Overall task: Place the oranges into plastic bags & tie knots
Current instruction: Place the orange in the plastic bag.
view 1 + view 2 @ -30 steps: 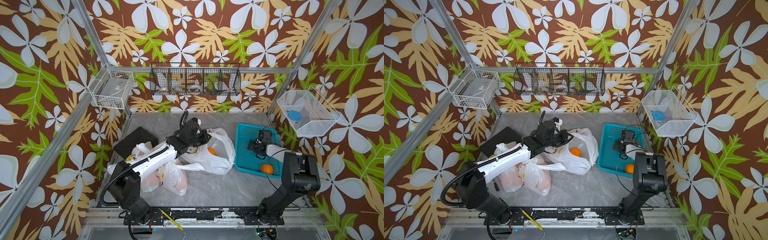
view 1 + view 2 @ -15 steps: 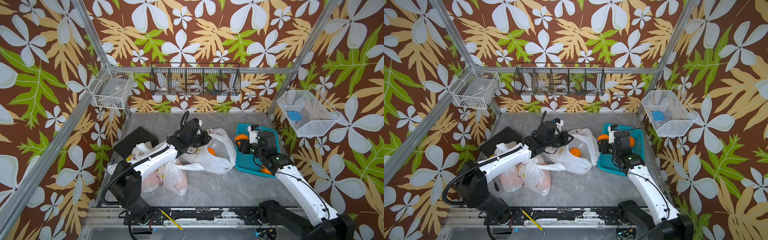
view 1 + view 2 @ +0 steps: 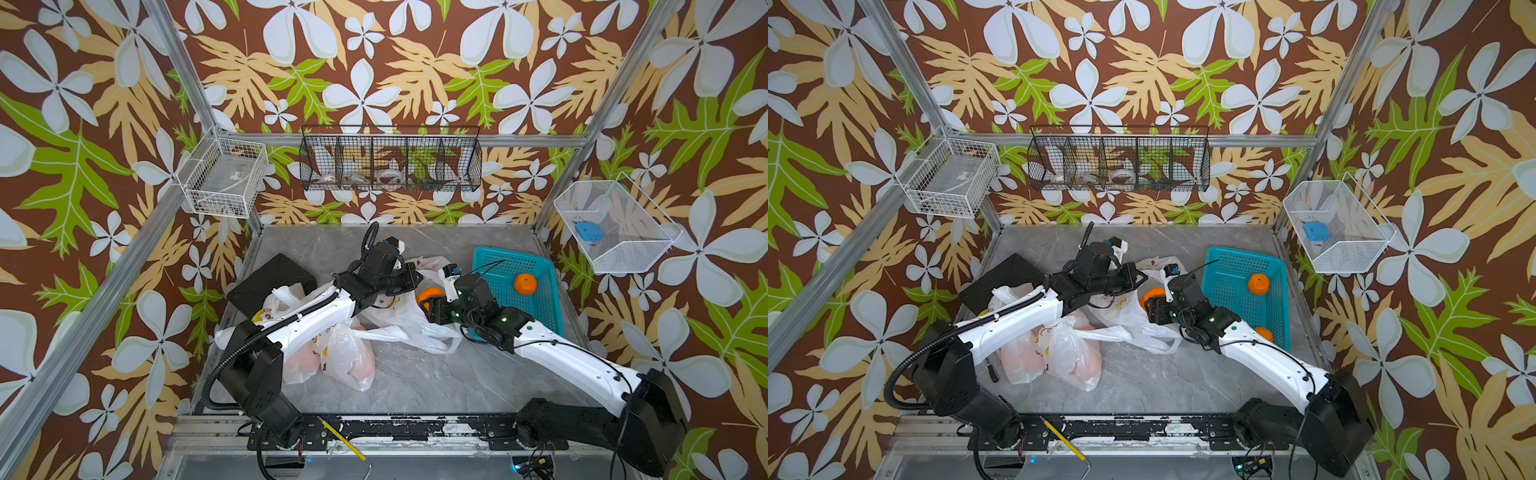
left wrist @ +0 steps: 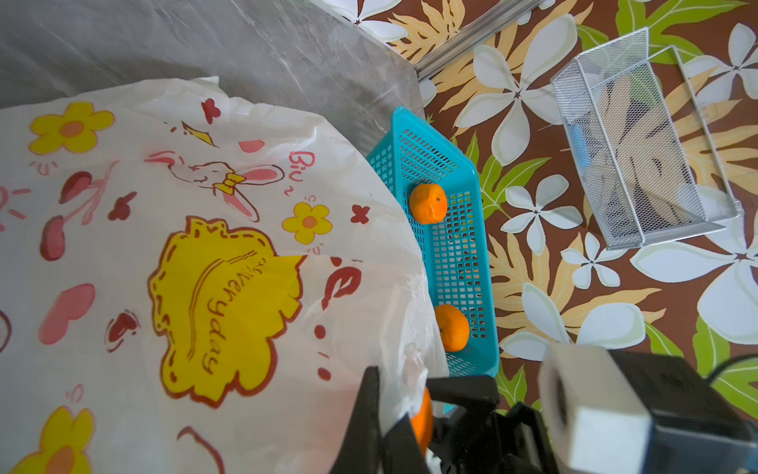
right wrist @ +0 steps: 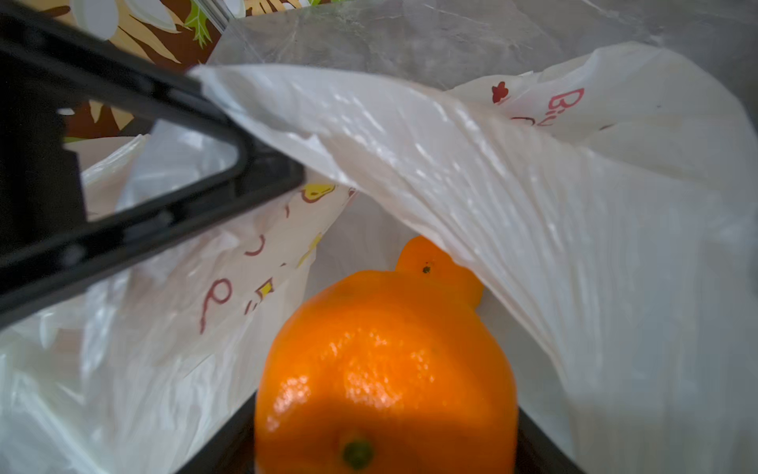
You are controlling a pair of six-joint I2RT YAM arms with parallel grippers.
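My left gripper (image 3: 415,278) (image 4: 383,404) is shut on the rim of a printed plastic bag (image 3: 399,322) (image 4: 164,246), lifting its mouth open. My right gripper (image 3: 428,302) (image 5: 385,451) is at that mouth, opening around an orange (image 3: 430,294) (image 5: 385,369). A second orange (image 5: 434,262) lies deeper inside, partly hidden. Two more oranges (image 3: 1258,284) (image 3: 1263,333) sit in the teal basket (image 3: 511,266). Two filled bags (image 3: 347,357) (image 3: 297,365) lie at the front left. I cannot make out any knots.
A black pad (image 3: 270,278) lies at the left behind the filled bags. Wire baskets (image 3: 390,164) (image 3: 224,176) (image 3: 615,226) hang on the walls. A yellow stick (image 3: 340,440) rests on the front rail.
My right arm has swung left from the teal basket to the open bag's mouth, carrying an orange. The left gripper has kept its hold on the bag's rim.
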